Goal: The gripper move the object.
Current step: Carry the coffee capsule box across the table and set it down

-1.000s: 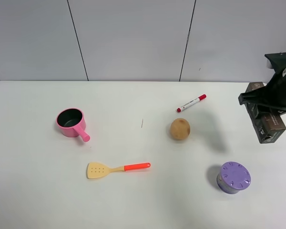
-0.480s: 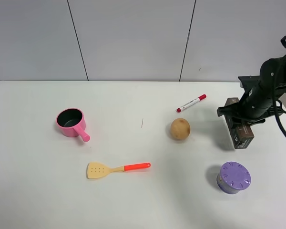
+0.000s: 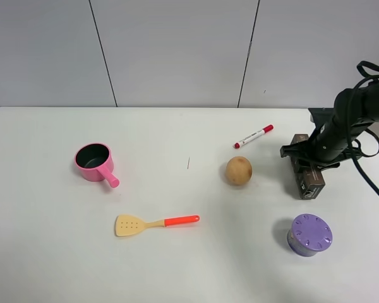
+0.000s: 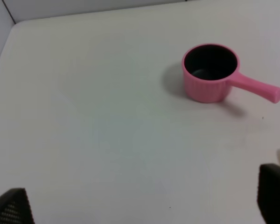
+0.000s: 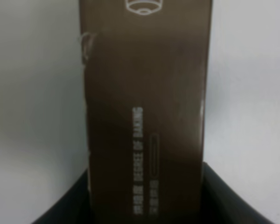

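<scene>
The object is a long dark brown carton (image 3: 307, 175) with small white print, lying right of the potato (image 3: 238, 170), at or just above the table. My right gripper (image 3: 308, 153), a black claw on a cabled arm, is shut on its far half. In the right wrist view the carton (image 5: 144, 93) fills the middle of the frame, and the black fingers (image 5: 224, 196) clamp its sides. My left gripper (image 4: 140, 207) is open and empty above bare table near the pink pot (image 4: 210, 72). It is out of the exterior high view.
A red-capped white marker (image 3: 253, 136) lies behind the potato. A purple lidded cup (image 3: 310, 234) stands in front of the carton. A pink pot (image 3: 93, 161) and a yellow spatula with an orange handle (image 3: 155, 223) are on the left half.
My right gripper has carried the carton left and down, from the table's right edge to a spot right of the potato. Nothing else has moved.
</scene>
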`<state>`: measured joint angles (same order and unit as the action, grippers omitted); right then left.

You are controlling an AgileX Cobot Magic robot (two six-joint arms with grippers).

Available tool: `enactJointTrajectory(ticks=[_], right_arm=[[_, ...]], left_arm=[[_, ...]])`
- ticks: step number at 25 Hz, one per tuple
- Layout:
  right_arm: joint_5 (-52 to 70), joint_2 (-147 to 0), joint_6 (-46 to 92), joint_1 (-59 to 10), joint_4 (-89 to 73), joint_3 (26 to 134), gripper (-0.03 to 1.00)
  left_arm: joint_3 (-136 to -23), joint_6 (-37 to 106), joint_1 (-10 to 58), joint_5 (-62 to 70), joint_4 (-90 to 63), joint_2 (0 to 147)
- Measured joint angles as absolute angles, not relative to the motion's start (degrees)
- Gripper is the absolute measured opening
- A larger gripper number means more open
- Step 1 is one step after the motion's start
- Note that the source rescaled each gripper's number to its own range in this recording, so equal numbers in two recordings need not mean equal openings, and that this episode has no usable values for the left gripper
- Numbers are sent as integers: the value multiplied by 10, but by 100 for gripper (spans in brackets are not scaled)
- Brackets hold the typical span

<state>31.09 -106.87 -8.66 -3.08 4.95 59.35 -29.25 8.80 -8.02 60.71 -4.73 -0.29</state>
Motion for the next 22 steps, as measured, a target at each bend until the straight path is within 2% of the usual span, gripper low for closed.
enactJointTrajectory(ticks=[14,15,18,19,20,22], right_arm=[[311,-1083,-83,-31,27,594,2],[316,-1083,-79,-31,27,594,9],[331,-1081,-75,-31,27,594,64],[332,-1079,-74,-31,27,594,79],[334,-1078,-75,-31,27,594,87],[340,-1074,-76,-31,27,594,95]], left_arm=[[-293,88,-80,607,-47,-3],[-293,88,-80,607,-47,-3],[-293,88,-80,607,-47,-3],[-293,88,-80,607,-47,-3],[-293,88,-80,607,-47,-3],[-293,88,-80,607,-47,-3]])
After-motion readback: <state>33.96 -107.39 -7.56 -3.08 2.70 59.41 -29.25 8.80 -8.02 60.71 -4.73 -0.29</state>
